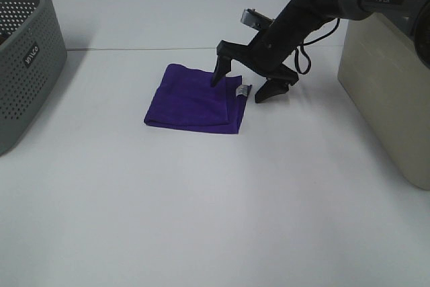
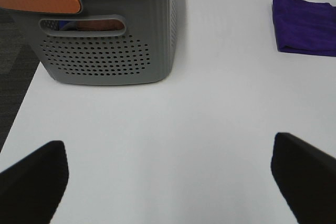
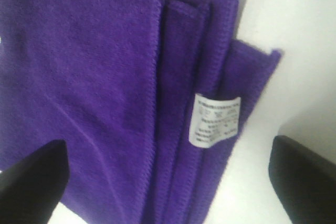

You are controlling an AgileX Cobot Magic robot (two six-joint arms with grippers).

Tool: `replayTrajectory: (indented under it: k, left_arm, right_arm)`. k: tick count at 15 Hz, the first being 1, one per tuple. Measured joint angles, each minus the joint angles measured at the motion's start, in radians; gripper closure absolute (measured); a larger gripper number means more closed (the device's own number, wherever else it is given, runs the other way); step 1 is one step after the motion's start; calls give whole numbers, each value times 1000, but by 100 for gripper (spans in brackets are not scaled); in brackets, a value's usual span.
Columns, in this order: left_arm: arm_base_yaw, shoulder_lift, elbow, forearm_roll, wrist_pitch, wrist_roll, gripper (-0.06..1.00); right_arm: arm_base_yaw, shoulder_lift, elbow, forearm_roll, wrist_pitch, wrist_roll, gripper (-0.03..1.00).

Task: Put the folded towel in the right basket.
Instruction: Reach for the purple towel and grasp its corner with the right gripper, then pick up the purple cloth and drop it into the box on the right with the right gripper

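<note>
And there it is, the purple folded towel. Lies flat on the white table, roughly midway between a perforated grey basket at the left edge and the pale, solid-walled right basket. Sits in neither one, and touches neither. Over to the towel's right-hand edge: right claw, spread wide and tilted downward. Straddles that edge, with one finger down over the purple cloth and the other out over bare table just beyond it (contact with the fabric impossible to call from up here). Grips nothing. Close up from the right wrist: stacked layers with stitched hems, plus a small white label at the towel's edge. Carries tiny print, too blurred to read, and lies within the gap between the two dark fingers. Switching to the left wrist: left claw, likewise splayed wide and empty. Hangs above bare table. Faces the grey basket, with an oval handle slot in its wall and an orange bar along its rim. Catches the purple towel too, off to one side and farther away, well apart from that claw.
</note>
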Motion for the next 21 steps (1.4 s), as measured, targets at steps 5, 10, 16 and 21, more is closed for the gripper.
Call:
replayTrajectory:
  k: [5, 10, 16, 21]
  left_arm:
    - [0, 0, 0, 0, 0, 0, -5]
    - [0, 0, 0, 0, 0, 0, -5]
    - [0, 0, 2, 0, 0, 2, -5]
    - [0, 0, 3, -14, 0, 15, -5]
  right_arm:
    - [143, 53, -15, 90, -137, 22, 30]
    - [250, 77, -13, 73, -229, 35, 95]
    - [256, 49, -14, 20, -150, 35, 95]
    - [257, -96, -182, -99, 140, 13, 95]
